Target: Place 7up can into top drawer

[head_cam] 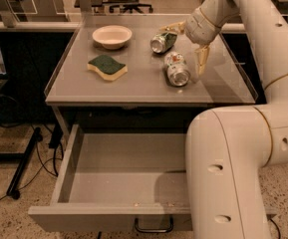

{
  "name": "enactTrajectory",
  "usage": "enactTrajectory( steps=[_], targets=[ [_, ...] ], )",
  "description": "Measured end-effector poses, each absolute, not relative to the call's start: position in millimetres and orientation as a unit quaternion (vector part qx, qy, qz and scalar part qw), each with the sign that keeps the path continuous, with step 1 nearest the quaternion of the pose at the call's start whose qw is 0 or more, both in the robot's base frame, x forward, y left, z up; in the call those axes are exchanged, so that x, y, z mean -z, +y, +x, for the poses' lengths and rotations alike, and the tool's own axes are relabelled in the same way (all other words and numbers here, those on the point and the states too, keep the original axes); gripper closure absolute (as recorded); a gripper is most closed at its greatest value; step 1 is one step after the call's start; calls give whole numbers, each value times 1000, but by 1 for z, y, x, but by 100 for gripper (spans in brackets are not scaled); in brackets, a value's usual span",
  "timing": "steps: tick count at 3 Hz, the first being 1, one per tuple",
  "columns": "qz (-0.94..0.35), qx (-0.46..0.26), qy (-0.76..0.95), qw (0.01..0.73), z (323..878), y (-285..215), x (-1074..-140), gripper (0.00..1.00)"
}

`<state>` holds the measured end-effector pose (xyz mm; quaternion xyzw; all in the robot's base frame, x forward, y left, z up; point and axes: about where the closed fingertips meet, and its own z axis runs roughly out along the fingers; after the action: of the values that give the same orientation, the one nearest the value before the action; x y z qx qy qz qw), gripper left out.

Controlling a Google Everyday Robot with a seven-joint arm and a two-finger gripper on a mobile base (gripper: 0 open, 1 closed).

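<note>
Table [143,87] holds bowl [112,36], sponge [107,66], green can [162,41], 7up can [177,68]; gripper [187,50] seemingly just beside latter

The drawer [66,166] stands pulled out below the desk [83,91]. Its left and middle are open from above, while the robot's thick arm [228,173] covers its right end. Over the desk's back right the gripper [185,51] hangs with fingers spread, a green can [163,41] by its far finger and the silvery can [176,68] just beside its near one. A bowl [112,36] and sponge [107,66] occupy the left, and the front strip lies bare.
</note>
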<state>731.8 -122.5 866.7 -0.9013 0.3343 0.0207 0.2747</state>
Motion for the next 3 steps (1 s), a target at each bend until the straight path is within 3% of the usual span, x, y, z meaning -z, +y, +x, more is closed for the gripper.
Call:
enactTrajectory(
  steps=[3],
  targets=[
    [-893,-65,365,255,722,-113,-850,0]
  ],
)
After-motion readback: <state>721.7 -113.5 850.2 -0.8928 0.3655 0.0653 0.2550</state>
